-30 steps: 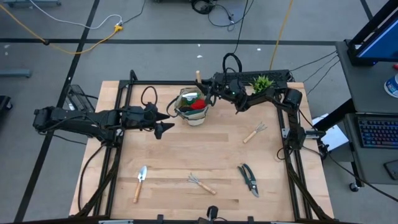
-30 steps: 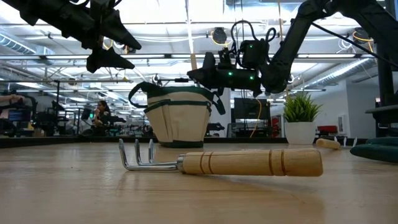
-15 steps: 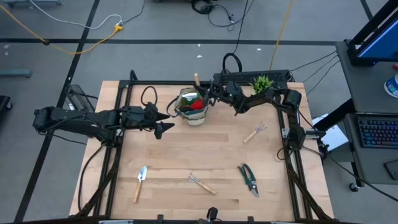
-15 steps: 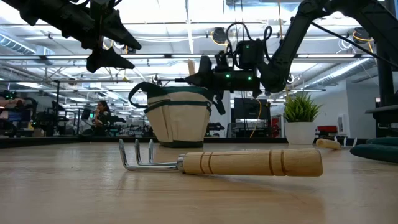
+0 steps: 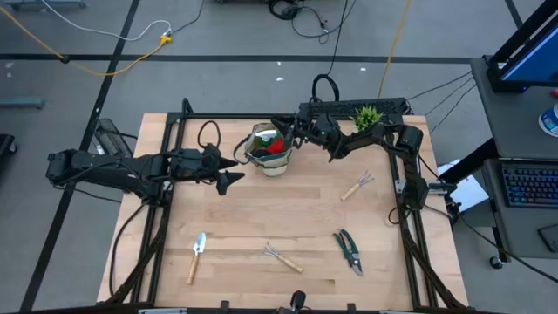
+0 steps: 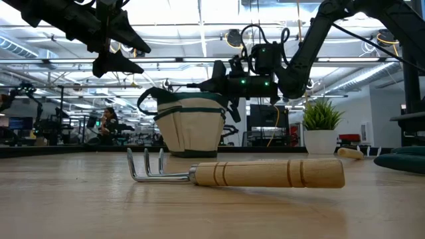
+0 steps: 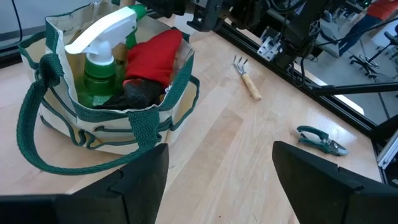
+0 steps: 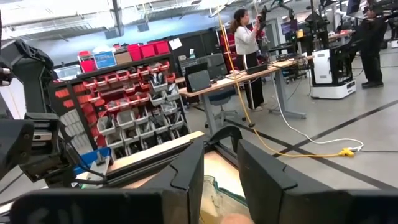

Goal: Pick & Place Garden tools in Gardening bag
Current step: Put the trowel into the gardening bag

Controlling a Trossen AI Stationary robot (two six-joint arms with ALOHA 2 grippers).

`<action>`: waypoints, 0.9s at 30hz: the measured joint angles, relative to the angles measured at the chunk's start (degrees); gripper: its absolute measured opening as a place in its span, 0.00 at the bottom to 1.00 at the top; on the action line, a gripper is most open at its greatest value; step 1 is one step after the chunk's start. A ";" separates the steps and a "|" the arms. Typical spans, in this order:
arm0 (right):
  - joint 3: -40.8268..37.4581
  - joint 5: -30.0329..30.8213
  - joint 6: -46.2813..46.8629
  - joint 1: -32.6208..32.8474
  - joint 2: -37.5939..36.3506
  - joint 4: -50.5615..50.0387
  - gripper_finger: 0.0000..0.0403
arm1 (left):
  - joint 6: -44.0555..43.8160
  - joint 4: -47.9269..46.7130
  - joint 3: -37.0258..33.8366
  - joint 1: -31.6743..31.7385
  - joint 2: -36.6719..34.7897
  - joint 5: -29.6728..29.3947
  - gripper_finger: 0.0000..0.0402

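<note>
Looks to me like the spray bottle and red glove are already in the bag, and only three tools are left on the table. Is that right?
Not quite: four tools remain. The high view shows a trowel, two rakes and shears on the table. The spray bottle and glove are indeed in the bag.

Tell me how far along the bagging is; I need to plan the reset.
Done: the spray bottle and red glove sit in the gardening bag. In hand: the right gripper is at the bag's rim; the left gripper waits open beside it. Left: trowel, two rakes and shears on the table.
</note>
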 joint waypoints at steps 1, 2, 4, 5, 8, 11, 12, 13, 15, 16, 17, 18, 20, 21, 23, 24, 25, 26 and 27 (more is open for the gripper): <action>0.00 0.00 0.00 0.00 -0.02 0.07 0.22 | 0.31 0.00 0.00 0.00 0.00 0.00 0.73; 0.00 0.00 0.00 0.00 -0.37 -0.07 0.22 | 0.72 -0.01 0.00 0.00 0.00 0.00 0.73; -0.02 -0.01 -0.51 0.00 -1.45 0.09 0.22 | 1.43 -0.02 0.00 0.00 0.00 0.00 0.73; -0.02 -0.02 -1.30 0.00 -2.36 0.20 0.22 | 1.66 -0.02 0.00 0.00 0.00 -0.03 0.73; -0.02 -0.02 -4.01 -0.02 -6.47 -1.75 0.22 | 1.69 -0.02 0.00 0.00 -0.01 -0.04 0.73; -0.02 -0.10 -8.39 -0.02 -11.73 -8.32 0.22 | 1.94 -0.04 0.00 0.00 0.00 -0.04 0.73; -0.02 -0.15 -9.81 -0.02 -13.83 -11.72 0.22 | 2.48 -0.04 0.00 0.00 0.00 -0.04 0.73; -0.02 -0.17 -11.37 0.03 -15.93 -15.15 0.22 | 3.14 -0.04 0.00 0.00 0.00 -0.06 0.73; -0.02 -0.16 -14.76 0.41 -20.24 -21.89 0.22 | 4.32 -0.05 0.00 0.00 0.00 -0.05 0.73; -0.02 -0.17 -16.43 0.70 -22.25 -25.31 0.22 | 4.68 -0.07 0.00 0.00 0.00 -0.05 0.73; -0.02 -0.18 -17.96 1.02 -24.28 -28.78 0.22 | 4.77 -0.07 0.00 0.00 -0.01 -0.06 0.73; -0.02 -0.20 -19.36 1.42 -26.18 -31.83 0.22 | 4.78 -0.07 0.00 0.00 -0.02 -0.04 0.73; -0.02 -0.22 -21.75 2.32 -29.51 -36.45 0.22 | 4.74 -0.07 -0.02 0.00 0.00 -0.04 0.73; -0.02 -0.22 -22.39 2.78 -31.07 -38.13 0.21 | 4.72 -0.05 -0.02 0.00 0.00 -0.04 0.73; -0.63 -0.24 -22.71 3.53 -34.03 -39.60 0.18 | 4.71 -0.07 -0.02 0.00 0.00 -0.04 0.73; -1.37 -0.24 -22.75 3.95 -35.44 -39.53 0.16 | 4.70 -0.07 -0.02 0.00 -0.01 -0.04 0.73; -2.17 -0.24 -22.80 4.30 -36.80 -39.27 0.14 | 4.70 -0.06 -0.02 0.00 0.00 -0.04 0.73; -3.19 -0.23 -23.01 4.63 -38.20 -38.80 0.11 | 4.69 -0.05 -0.02 0.00 0.00 -0.04 0.73; -4.58 -0.22 -23.12 4.94 -39.90 -38.18 0.08 | 4.61 -0.06 -0.02 0.00 -0.01 -0.04 0.73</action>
